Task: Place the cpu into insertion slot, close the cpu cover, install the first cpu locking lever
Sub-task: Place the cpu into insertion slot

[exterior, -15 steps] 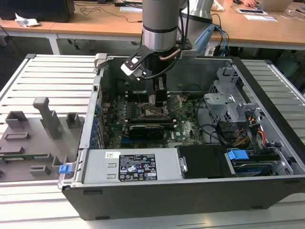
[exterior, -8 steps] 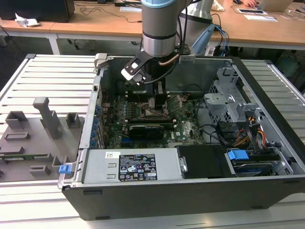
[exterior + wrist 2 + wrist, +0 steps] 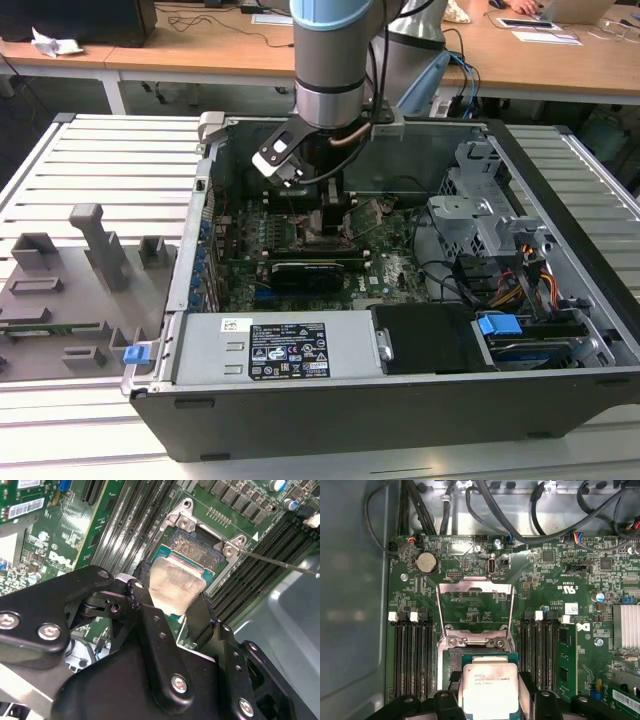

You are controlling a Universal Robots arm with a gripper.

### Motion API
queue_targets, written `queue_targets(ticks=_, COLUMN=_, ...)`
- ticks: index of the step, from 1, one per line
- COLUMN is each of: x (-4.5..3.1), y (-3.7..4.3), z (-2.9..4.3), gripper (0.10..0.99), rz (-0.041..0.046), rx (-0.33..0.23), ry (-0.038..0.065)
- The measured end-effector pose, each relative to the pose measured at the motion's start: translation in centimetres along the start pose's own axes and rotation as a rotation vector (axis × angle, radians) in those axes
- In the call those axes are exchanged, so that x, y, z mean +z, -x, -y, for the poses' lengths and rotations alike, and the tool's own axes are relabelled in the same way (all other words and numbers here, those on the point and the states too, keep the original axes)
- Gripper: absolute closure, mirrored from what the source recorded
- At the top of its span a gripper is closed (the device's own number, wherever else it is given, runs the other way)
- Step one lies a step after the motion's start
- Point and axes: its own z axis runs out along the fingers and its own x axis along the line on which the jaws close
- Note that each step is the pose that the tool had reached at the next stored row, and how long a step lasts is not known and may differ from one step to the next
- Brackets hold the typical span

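Zero of three steps finished.

Exterior view: arm vertical inside open case [image 3: 350, 410]. My gripper [image 3: 330, 218] low over motherboard [image 3: 392, 268], at 12 o'clock from power supply [image 3: 290, 350].

Second wrist view: my fingers [image 3: 202, 615] pinch cpu [image 3: 175, 580] by two edges. It is tilted over insertion slot [image 3: 195, 547], not seated, pins partly bare. Locking lever [image 3: 280, 561] unlatched.

First wrist view: cpu cover [image 3: 470, 586] swung open beyond slot.

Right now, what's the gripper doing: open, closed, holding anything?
The gripper is closed on the cpu, holding it over the insertion slot; the cpu cover stands open.
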Motion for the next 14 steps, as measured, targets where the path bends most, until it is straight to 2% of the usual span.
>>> queue_targets(ticks=5, x=0.61, y=-0.08, z=0.14, gripper=0.557, rz=0.0001, rx=0.0, ry=0.0)
queue_targets(ticks=11, x=1.11, y=-0.75, z=0.2, gripper=0.557, rz=0.0, rx=0.0, ry=0.0)
queue_targets(ticks=14, x=1.69, y=-0.99, z=0.37, gripper=0.557, rz=0.0, rx=0.0, ry=0.0)
